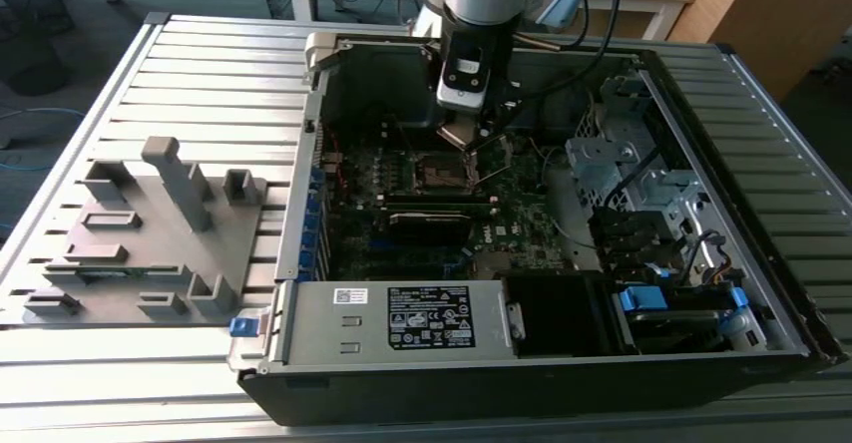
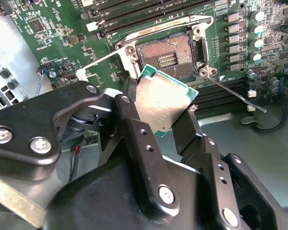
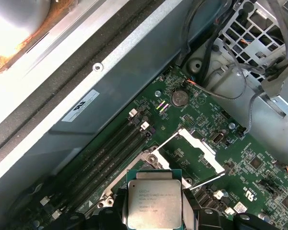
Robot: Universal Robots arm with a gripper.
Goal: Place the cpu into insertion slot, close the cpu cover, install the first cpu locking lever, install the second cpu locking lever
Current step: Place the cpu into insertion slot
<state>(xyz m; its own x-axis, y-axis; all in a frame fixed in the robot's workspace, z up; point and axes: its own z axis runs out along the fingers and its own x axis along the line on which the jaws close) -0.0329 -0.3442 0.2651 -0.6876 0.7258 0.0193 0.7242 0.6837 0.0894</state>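
My gripper (image 2: 158, 112) is shut on the cpu (image 2: 165, 100), a flat square chip with a dull grey top and green edge, held between two black fingers (image 2: 129, 103). The chip hangs tilted just above the open insertion slot (image 2: 169, 55), whose gold contact field lies bare. The first wrist view shows the cpu (image 3: 154, 201) from its printed top. The silvery cpu cover (image 3: 198, 145) stands swung open beside the slot. Two thin locking levers (image 2: 237, 96) (image 2: 98, 63) stick out, unlatched, from opposite corners. In the exterior view the gripper (image 1: 466, 142) hovers over the socket (image 1: 444, 172) inside the computer case.
Memory slots (image 3: 110, 148) run beside the socket, with a coin battery (image 3: 179, 98) and loose cables (image 3: 216, 86) close by. A grey power box (image 1: 399, 318) fills the case's near side and a drive cage (image 1: 626, 164) the exterior view's right. A grey fixture plate (image 1: 134, 253) lies outside.
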